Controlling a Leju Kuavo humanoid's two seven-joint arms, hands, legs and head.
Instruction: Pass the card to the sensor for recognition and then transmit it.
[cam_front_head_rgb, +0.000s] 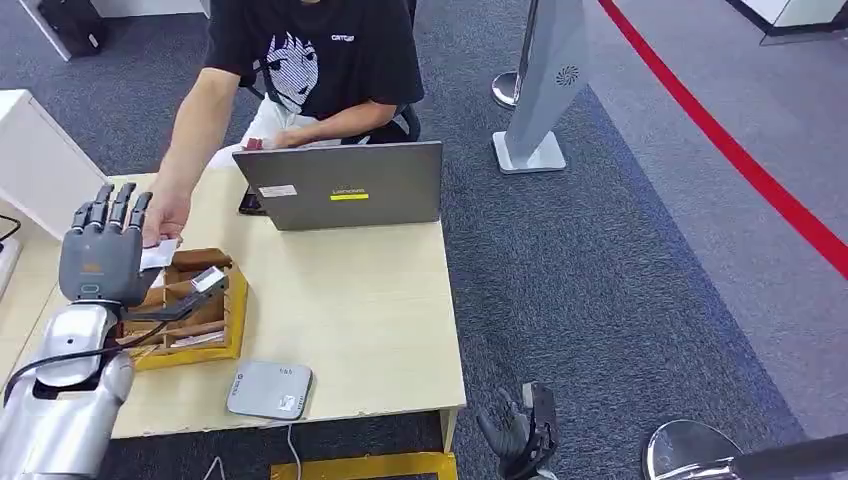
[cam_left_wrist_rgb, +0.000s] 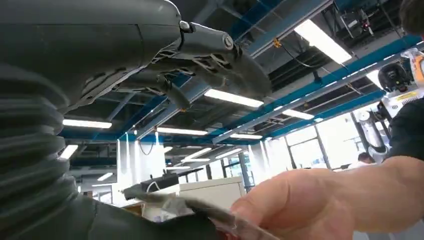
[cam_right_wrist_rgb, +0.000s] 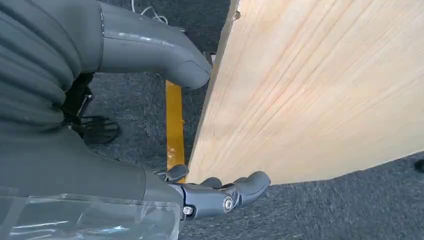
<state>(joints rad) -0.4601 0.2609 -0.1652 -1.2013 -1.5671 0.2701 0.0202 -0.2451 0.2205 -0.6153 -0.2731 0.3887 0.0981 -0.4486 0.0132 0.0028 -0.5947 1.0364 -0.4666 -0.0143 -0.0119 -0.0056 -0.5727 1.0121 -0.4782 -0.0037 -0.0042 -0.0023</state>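
My left hand (cam_front_head_rgb: 103, 250) hung with fingers apart, just short of the card (cam_front_head_rgb: 160, 254) a person's hand (cam_front_head_rgb: 168, 215) held toward it.

The card (cam_front_head_rgb: 158, 254) is largely hidden behind the raised left hand (cam_front_head_rgb: 103, 250); it is not yet gripped by that hand.

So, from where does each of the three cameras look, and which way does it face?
Head view: high on the body, facing forward and down at the table, laptop and person; the raised left hand and hanging right hand show.
Left wrist view: behind the left hand, facing up at the ceiling lights; the person's hand holds a card.
Right wrist view: behind the right hand, beside the table edge.
Shared: both hands, table, the person's hand.
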